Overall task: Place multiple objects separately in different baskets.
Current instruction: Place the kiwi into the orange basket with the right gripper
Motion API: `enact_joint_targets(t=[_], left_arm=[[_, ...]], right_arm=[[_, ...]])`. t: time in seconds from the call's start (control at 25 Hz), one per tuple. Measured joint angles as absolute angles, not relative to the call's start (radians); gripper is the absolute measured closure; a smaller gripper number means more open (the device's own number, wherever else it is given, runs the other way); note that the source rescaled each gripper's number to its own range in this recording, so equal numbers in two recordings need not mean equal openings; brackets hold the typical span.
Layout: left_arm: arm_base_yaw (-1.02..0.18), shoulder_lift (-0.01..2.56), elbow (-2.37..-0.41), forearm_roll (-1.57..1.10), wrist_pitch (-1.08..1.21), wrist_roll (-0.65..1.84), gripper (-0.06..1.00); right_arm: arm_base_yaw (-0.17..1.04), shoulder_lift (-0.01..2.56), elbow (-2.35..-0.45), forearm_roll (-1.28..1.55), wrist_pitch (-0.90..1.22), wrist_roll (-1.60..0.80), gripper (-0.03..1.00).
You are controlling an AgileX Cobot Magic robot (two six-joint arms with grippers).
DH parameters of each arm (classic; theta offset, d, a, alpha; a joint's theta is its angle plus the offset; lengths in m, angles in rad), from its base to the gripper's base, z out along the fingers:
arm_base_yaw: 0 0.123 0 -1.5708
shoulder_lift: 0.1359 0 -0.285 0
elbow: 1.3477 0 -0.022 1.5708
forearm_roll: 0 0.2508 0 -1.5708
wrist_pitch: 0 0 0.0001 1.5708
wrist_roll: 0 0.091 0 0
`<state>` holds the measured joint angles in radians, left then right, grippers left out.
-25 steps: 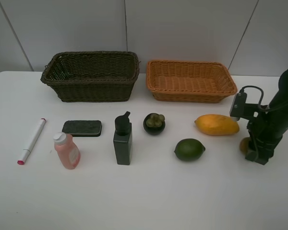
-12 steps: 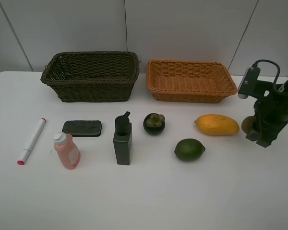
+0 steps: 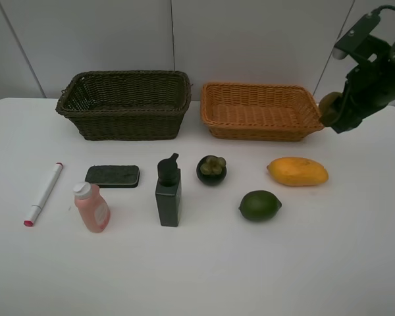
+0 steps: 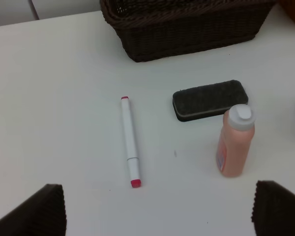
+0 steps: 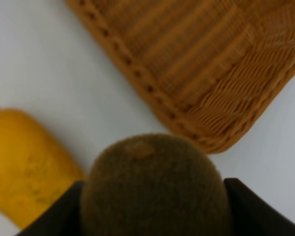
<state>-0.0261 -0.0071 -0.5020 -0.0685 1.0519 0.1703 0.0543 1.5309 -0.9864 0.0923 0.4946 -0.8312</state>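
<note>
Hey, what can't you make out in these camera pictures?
- Brown fuzzy kiwi: high view, partly behind right gripper; right wrist view, blurred, cut off.
- Left gripper: missing from high view; left wrist view shows only fingertips.
- Dark brown-green woven basket: high view, near wall hides its floor; left wrist view crops it.

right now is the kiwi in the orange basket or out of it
Out: the shut right gripper holds the kiwi in the air beside the orange basket.

Your high front camera takes in the whole surface (image 3: 197,276); wrist cameras look down close, sharing its marker (image 4: 130,142) and orange basket (image 5: 226,93).
</note>
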Motion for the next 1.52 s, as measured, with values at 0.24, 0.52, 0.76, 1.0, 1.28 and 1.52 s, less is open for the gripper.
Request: enact_joint_targets(t=[0.24,0.52,0.76,1.0,1.28,1.52], left_arm=[[-0.026,-0.007,-0.502,-0.069,1.052,0.170,-0.06],[-0.026,-0.007,-0.502,-0.069,1.052,0.170,-0.06],[-0.026,-0.007,-0.502,-0.069,1.052,0.170,-0.06],[-0.026,-0.007,-0.502,-0.069,1.052,0.170,-0.06],[-0.026,-0.007,-0.502,-0.069,1.052,0.170,-0.06],[-0.026,-0.007,-0.502,-0.069,1.052,0.170,-0.06]], right_arm=[[0.057,1.575,-1.072,0.128,0.401,-0.831,0.97],[0.086,1.763,-1.258,0.155,0.346,-0.831,0.97],[0.088,1.949,-1.406,0.269,0.321,-0.832,0.97],[0.088,2.086,-1.496,0.394,0.290,-0.832,0.97],[0.088,2.154,-1.497,0.435,0.245,-0.832,0.97],[0.088,2.166,-1.497,0.443,0.242,-0.832,0.97]])
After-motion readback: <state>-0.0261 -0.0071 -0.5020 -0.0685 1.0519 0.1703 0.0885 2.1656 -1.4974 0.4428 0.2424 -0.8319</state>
